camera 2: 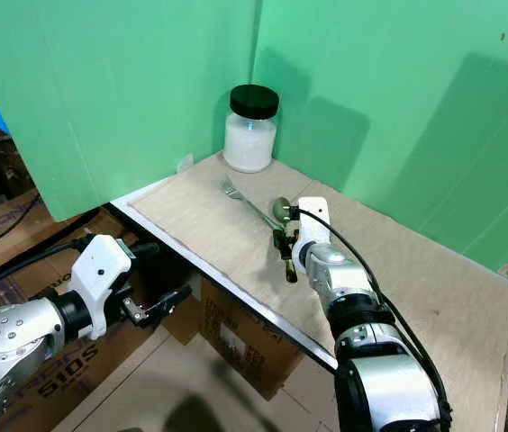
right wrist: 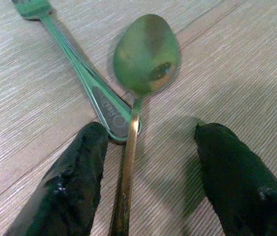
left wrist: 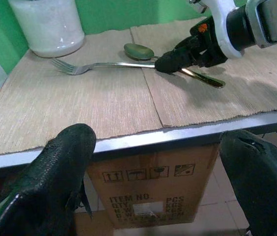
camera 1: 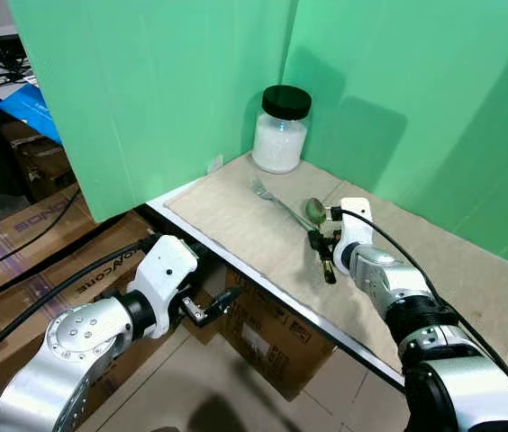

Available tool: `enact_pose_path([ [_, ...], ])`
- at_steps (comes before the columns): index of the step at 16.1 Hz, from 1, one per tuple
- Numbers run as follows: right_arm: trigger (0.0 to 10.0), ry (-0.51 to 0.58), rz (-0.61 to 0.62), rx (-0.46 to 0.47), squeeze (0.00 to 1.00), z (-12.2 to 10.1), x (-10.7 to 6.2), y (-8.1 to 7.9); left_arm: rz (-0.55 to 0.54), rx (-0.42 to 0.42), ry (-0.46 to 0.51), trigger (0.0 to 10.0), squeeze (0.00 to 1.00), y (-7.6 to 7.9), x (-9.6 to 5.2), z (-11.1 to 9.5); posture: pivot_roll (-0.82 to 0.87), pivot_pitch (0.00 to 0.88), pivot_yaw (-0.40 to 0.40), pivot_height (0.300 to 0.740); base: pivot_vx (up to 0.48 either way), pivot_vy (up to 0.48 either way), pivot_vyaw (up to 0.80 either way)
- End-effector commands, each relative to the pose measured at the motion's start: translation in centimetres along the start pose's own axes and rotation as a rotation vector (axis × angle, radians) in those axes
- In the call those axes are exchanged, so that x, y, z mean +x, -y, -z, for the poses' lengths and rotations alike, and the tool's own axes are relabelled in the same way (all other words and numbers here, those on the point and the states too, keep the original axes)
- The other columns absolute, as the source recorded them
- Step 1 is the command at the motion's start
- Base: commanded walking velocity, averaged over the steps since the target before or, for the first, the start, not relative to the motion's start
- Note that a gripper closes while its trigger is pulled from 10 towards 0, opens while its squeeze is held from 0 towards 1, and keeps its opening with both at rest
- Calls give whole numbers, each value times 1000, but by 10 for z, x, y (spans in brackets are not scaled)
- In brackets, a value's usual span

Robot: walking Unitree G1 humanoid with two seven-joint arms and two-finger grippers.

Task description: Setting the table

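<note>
The right gripper (right wrist: 148,182) is hovering low over the tabletop (camera 1: 236,216), its fingers (right wrist: 74,182) spread wide and gripping nothing. The spoon (right wrist: 146,54) handle is lying between them, and the fork (right wrist: 79,78) handle's end is touching it just beside one finger. Closing now is risking pinching both, or nudging the fork askew. The left gripper (left wrist: 163,182) is hanging open below the edge.

fork (right wrist: 87,83) crowds spoon (right wrist: 146,54) handle
</note>
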State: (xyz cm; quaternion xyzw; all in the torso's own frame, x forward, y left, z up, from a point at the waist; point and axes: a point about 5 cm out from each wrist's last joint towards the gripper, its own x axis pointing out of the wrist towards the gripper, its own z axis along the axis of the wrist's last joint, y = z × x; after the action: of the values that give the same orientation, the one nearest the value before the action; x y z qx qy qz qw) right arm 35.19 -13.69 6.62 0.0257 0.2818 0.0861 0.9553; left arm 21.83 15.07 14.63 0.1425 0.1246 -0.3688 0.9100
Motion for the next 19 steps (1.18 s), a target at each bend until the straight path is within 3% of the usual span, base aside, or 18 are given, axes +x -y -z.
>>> enact_pose_path([
  [1, 0, -9, 12, 0, 0, 0, 1, 3, 15, 8, 4, 10000, 0, 3, -2, -3, 105, 0, -119, 740, 0, 0, 0],
  [13, 0, -82, 8, 4, 0, 8, 1, 7, 44, 3, 5, 10000, 0, 5, -2, -3, 102, 0, -112, 740, 0, 0, 0],
  [19, 0, -93, 17, 54, 0, 8, 1, 11, 45, 5, 4, 10000, 0, 4, -3, -4, 102, 0, -110, 740, 0, 0, 0],
])
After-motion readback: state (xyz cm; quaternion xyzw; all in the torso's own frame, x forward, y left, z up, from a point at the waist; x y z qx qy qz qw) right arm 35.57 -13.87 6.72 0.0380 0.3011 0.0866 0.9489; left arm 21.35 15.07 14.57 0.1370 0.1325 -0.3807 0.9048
